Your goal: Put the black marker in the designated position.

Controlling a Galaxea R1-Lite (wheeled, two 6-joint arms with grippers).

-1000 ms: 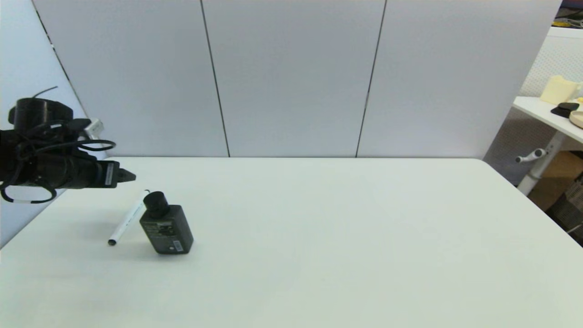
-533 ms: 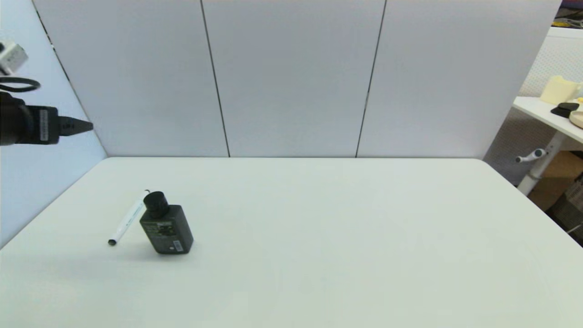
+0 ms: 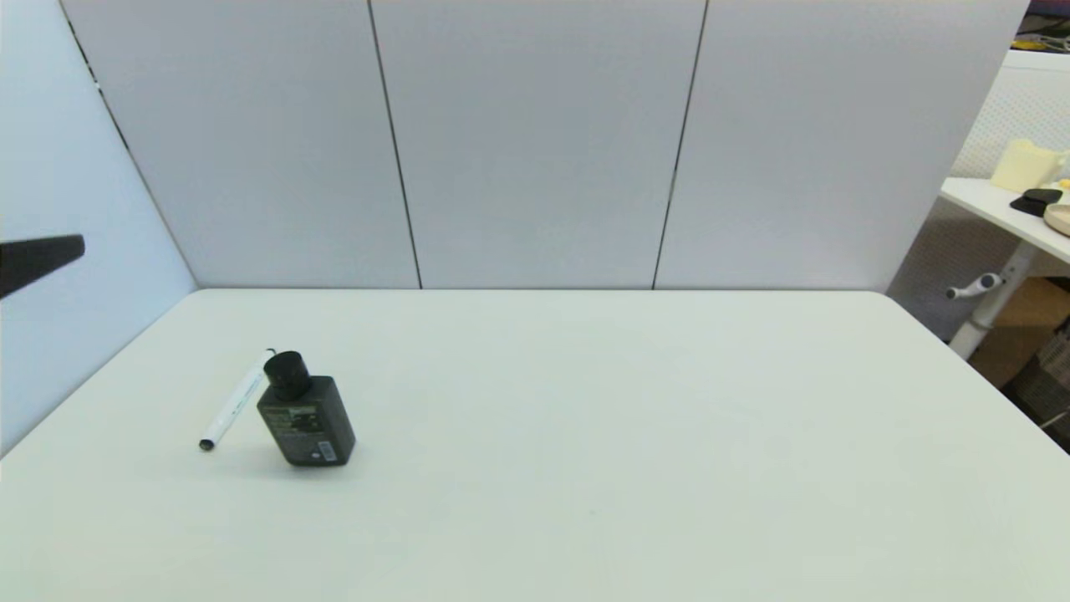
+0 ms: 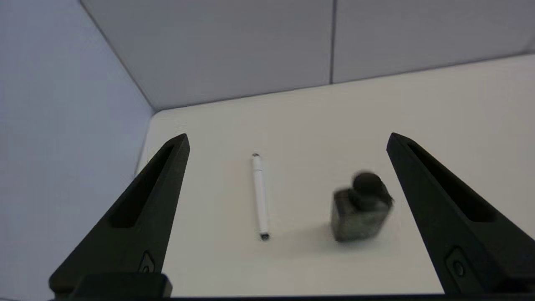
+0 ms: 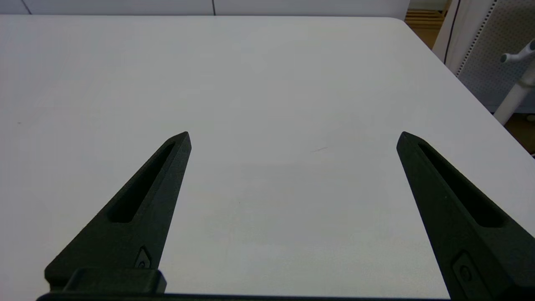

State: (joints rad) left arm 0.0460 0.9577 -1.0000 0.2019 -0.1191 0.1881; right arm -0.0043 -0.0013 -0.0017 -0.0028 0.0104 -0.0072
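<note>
left tool hangs released above the black marker, which lies beside a capped bottle.

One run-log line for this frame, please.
black marker: flat on table, beside dark bottle | left gripper: open, raised at table's left, empty | right gripper: open, parked
</note>
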